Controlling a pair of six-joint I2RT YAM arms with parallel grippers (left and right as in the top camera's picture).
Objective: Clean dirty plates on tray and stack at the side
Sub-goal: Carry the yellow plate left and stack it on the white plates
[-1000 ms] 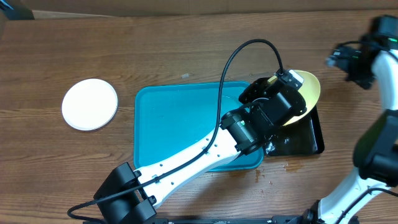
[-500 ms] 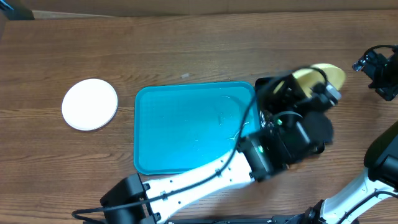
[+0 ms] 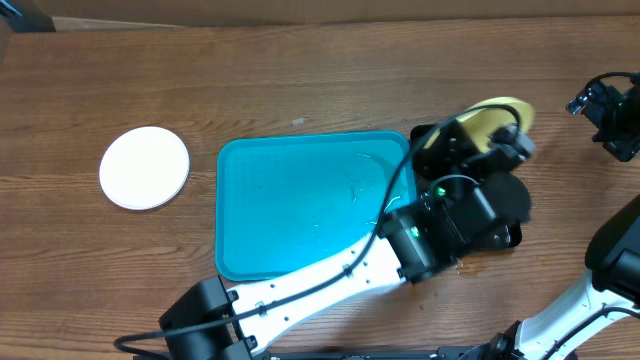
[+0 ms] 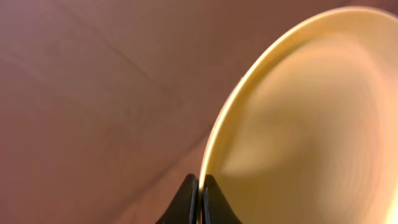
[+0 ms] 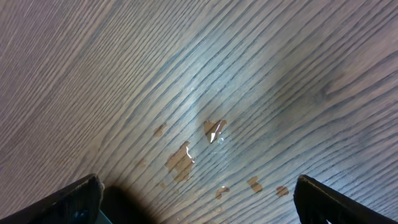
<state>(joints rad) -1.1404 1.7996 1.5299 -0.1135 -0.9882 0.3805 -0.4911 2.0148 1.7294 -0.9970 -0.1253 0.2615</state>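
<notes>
While stretched across tray (image 3: 290, 200), left claw (image 4: 199, 185) pinches plate (image 4: 298, 124) — tilted.

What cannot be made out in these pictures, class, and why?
Overhead: the narrow black glossy tray is mostly hidden beneath the left arm.
Left wrist: the round pale yellow plate is blurred and cut off by the edges, so any smears cannot be judged.
Right wrist: the jaws of the right gripper are cut off at the bottom corners.
</notes>
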